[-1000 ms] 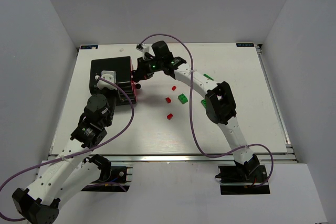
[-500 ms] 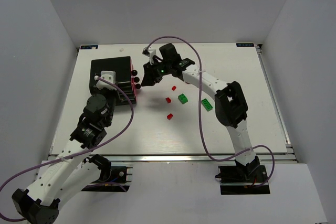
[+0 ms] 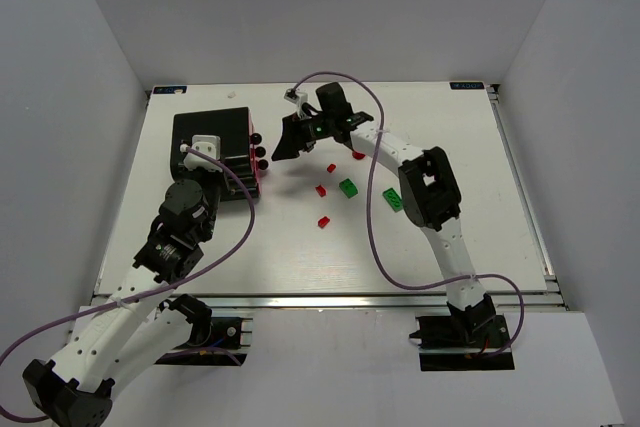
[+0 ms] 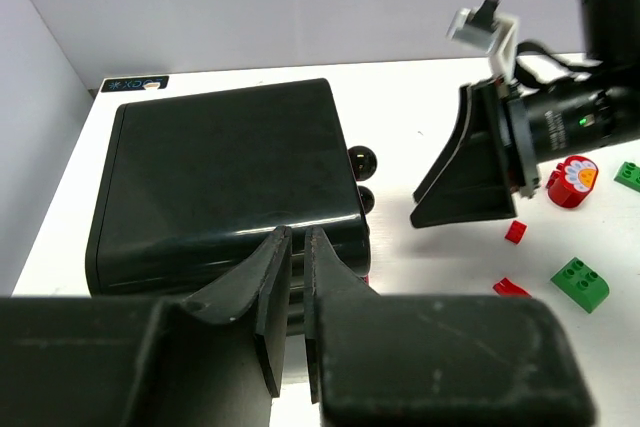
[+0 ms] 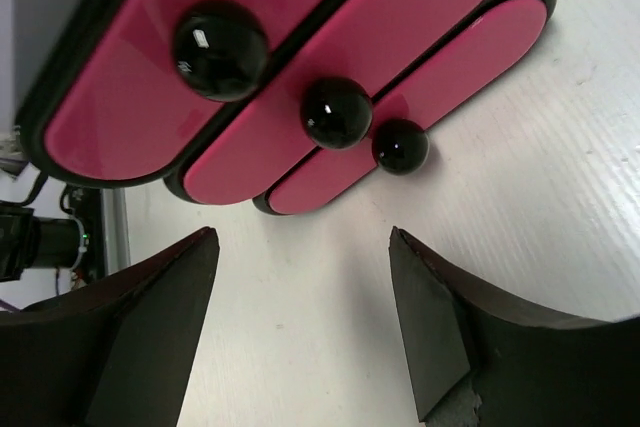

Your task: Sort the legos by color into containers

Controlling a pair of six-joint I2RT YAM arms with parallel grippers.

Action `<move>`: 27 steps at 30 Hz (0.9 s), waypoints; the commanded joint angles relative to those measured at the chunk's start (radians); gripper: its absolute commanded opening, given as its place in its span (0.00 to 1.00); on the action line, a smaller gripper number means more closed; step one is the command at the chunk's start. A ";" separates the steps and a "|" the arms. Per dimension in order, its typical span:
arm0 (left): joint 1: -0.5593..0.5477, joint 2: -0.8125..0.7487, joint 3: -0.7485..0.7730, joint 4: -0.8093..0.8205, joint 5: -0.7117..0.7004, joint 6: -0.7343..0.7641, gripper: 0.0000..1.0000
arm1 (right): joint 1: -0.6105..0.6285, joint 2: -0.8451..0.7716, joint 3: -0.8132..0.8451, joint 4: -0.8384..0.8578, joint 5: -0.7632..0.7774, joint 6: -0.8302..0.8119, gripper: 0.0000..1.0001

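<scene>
Glossy black box (image 3: 210,132) sits near the far left corner of the white worktop (image 3: 470,237). Its top is shut, so what's inside can't be seen from any view. Along its right side are its own pink-magenta drawer fronts. In the right wrist view they read as three stacked pink fronts with black rims, each with a dark round knob (image 5: 336,112). All closed too, contents not visible.

Right claw (image 5: 300,242) has its fingers wide apart with nothing between them, hanging just in front of the knobs without touching. Left claw (image 4: 297,242) is over the near edge of the black box, fingers pressed almost together with only a thin slit, holding nothing.

None of the legos are in a container — they're loose around the middle of the worktop, toward the far edge. There are three small red bricks (image 3: 320,189) and a green brick (image 3: 347,188) just beside them. Another green one (image 3: 393,198) sits right against the right arm, and there's a round red piece (image 4: 572,179) with a flower face.

Plain pale walls (image 3: 330,7) close in three sides, a metal rail (image 3: 330,299) runs along the near edge, and a purple cable (image 3: 375,237) loops over the surface.

One more green bit is cut off at the right edge of the left wrist view, so I can't tell its shape.
</scene>
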 commanded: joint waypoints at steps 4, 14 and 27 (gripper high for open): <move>0.004 -0.003 0.000 0.022 -0.006 0.007 0.22 | -0.004 0.094 0.097 0.139 -0.114 0.143 0.74; 0.004 0.011 0.000 0.022 0.001 0.011 0.23 | -0.007 0.177 0.108 0.396 -0.150 0.331 0.76; 0.004 0.027 0.000 0.020 0.001 0.014 0.23 | -0.001 0.261 0.133 0.561 -0.150 0.479 0.71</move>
